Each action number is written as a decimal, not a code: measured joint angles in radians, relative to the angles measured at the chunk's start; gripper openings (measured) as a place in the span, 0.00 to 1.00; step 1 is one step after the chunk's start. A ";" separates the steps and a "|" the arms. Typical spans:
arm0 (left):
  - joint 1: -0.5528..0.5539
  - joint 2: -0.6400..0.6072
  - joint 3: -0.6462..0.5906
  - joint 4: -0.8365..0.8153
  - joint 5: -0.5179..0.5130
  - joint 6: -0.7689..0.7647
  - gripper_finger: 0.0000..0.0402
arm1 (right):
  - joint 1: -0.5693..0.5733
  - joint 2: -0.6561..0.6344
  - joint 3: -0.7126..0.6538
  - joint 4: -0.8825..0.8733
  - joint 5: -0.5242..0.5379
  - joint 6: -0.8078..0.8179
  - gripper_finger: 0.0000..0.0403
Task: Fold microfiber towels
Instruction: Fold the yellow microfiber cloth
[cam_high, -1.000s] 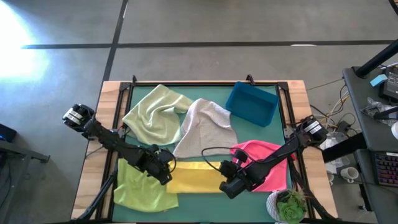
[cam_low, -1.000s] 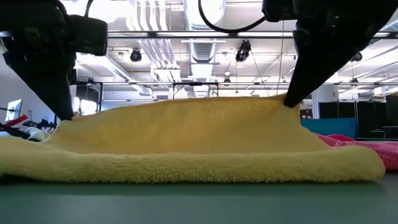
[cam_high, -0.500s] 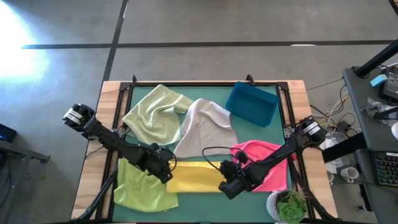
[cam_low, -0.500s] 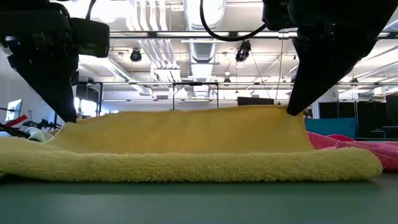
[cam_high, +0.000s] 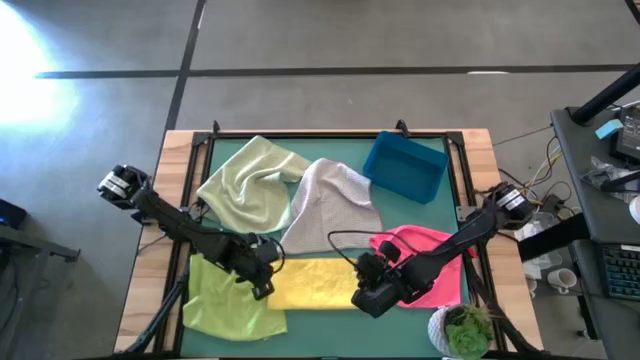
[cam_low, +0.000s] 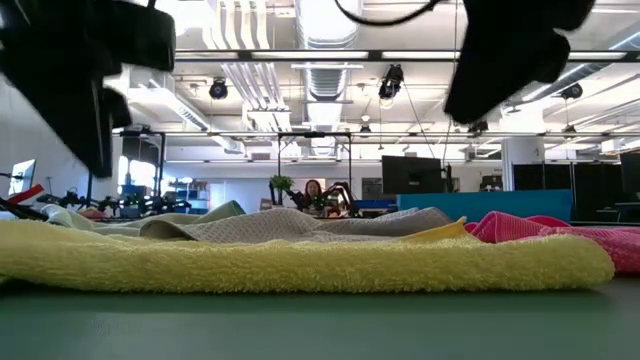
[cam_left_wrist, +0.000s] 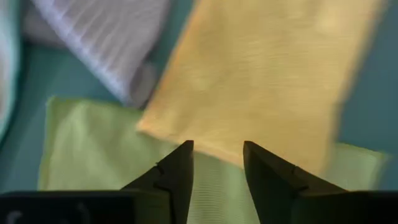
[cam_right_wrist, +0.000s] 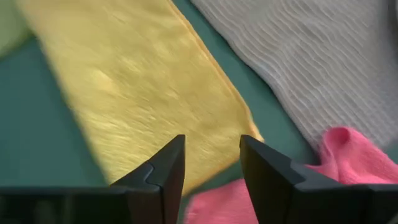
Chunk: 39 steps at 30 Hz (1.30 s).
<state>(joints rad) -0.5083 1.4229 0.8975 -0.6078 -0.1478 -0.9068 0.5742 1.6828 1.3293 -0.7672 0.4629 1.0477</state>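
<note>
The table (cam_high: 470, 150), with its wooden border and green mat, is carrying everything, and five microfiber towels are lying across it. The pale green towel (cam_high: 245, 185) is sprawling rumpled at the far left of the mat, and the light grey towel (cam_high: 330, 205) is lying crumpled just beside it toward the middle, its edge touching the pale green one. The lime green towel (cam_high: 225, 300) is spreading flat at the near left corner, and the hot pink towel (cam_high: 425, 265) is bunching at the near right. Between those two the yellow towel (cam_high: 312, 285) is lying flat as a folded strip along the near edge, its left end overlapping the lime green towel and its right end touching the pink one. The blue bin (cam_high: 405, 167) is sitting at the far right corner, and a small potted plant (cam_high: 462, 330) is standing at the near right corner. The left tool (cam_high: 262, 282) is hovering over the yellow strip's left end, its fingers (cam_left_wrist: 177, 180) standing apart and gripping nothing. The right tool (cam_high: 372, 297) is hovering over the strip's right end, its fingers (cam_right_wrist: 165, 174) likewise parted and empty. In the low view, the yellow towel is lying flat across the foreground with both arms raised above it.
</note>
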 joint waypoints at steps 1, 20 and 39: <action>0.000 -0.009 0.008 0.004 0.001 0.035 0.32 | 0.002 -0.007 0.002 0.014 0.000 -0.001 0.36; 0.072 0.091 -0.060 0.304 -0.014 0.445 0.26 | 0.008 0.136 -0.020 0.255 -0.230 0.005 0.08; 0.081 0.248 -0.089 0.456 0.096 0.470 0.00 | -0.066 0.202 -0.026 0.077 -0.254 0.133 0.02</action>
<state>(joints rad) -0.4274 1.6708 0.8089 -0.1516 -0.0521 -0.4369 0.5081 1.8851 1.3033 -0.6904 0.2093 1.1805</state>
